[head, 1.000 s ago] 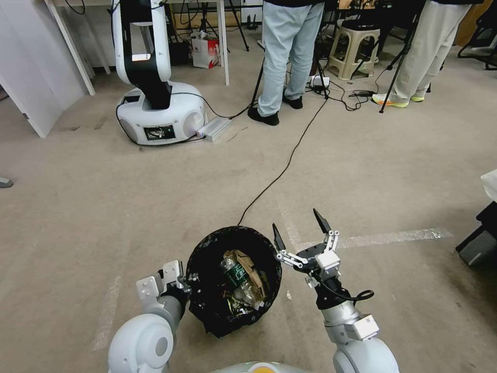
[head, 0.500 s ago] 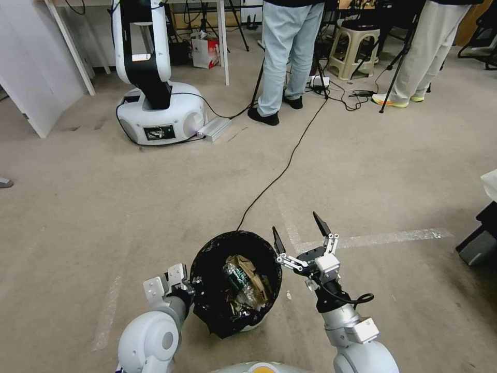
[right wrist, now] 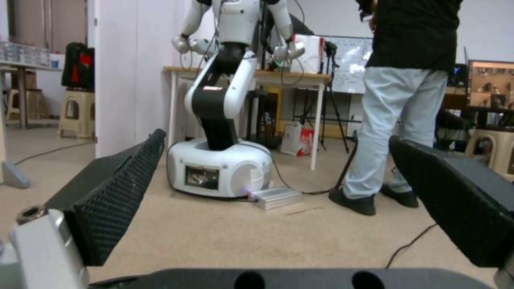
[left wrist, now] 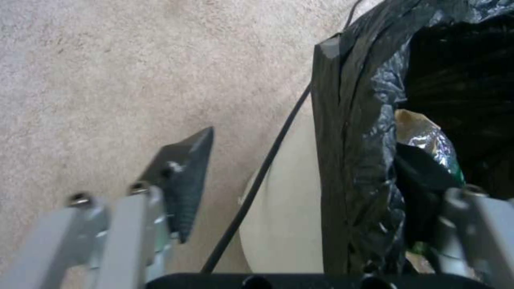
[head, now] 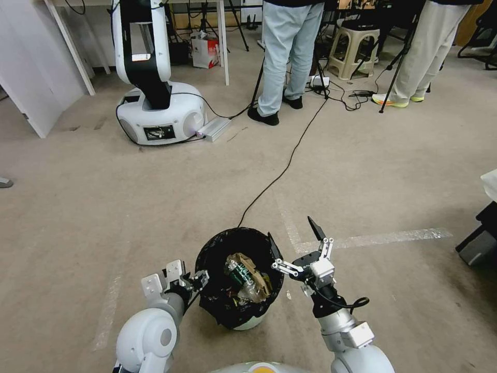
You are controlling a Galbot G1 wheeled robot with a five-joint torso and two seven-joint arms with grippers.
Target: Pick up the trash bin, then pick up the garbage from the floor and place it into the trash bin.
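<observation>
Litter (head: pixel 243 277) lies in the small round white plastic trash bin (head: pixel 247 322), left claw (head: pixel 198 280) spread astride its black-lined rim, right claw (head: pixel 294 241) apart beside it.

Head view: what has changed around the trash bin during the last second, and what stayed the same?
The trash bin shifted slightly toward the robot's right, and its white wall now shows below the liner. The left gripper followed it; its jaws stand open astride the rim. The right gripper, open throughout, drew in beside the rim. The garbage inside and the floor cable stayed put.
</observation>
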